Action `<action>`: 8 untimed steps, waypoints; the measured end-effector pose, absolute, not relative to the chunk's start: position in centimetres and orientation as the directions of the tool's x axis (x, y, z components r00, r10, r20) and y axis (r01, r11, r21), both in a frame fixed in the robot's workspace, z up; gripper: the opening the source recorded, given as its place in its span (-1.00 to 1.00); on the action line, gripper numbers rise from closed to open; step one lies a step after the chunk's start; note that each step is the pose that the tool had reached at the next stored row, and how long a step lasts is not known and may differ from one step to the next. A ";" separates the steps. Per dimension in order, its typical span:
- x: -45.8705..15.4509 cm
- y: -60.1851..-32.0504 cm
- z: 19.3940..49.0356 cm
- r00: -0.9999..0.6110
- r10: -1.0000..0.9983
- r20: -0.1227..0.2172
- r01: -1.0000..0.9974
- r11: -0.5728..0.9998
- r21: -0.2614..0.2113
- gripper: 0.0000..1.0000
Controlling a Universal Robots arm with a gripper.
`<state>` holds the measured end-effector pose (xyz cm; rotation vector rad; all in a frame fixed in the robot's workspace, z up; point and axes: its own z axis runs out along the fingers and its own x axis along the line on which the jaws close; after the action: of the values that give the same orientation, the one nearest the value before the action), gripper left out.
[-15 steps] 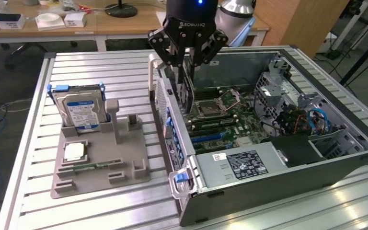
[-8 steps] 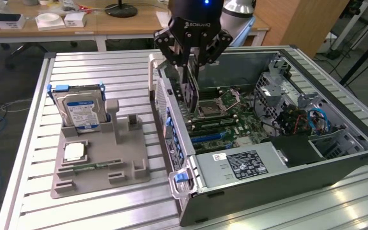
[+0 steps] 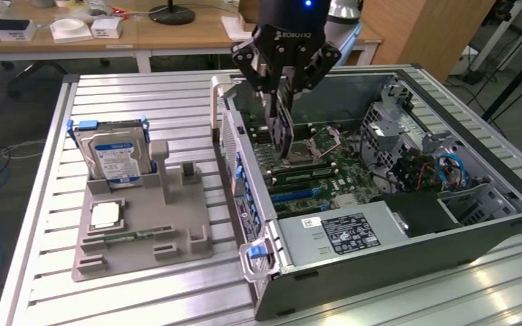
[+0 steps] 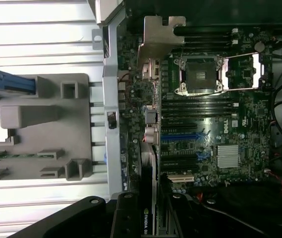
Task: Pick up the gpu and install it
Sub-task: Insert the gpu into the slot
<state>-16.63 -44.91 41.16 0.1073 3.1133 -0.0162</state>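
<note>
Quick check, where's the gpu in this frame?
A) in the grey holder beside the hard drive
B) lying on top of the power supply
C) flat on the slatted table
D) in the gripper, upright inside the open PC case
D: the gripper's fingers are on either side of the gpu, which stands edge-down over the motherboard inside the open PC case.

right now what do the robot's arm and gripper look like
The gripper is matte black: a boxy body with two jointed linkage fingers branching from it. White Robotiq lettering runs across the body, and a small blue light glows just above it. Beside that, a rounded section of the arm is pale silver-grey.
</note>
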 end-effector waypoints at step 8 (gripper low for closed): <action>-14.9 -44.9 41.2 -0.997 0.067 -0.027 0.067 0.998 -0.009 -0.47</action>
<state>-14.86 -44.91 41.16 0.1039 3.1135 -0.0161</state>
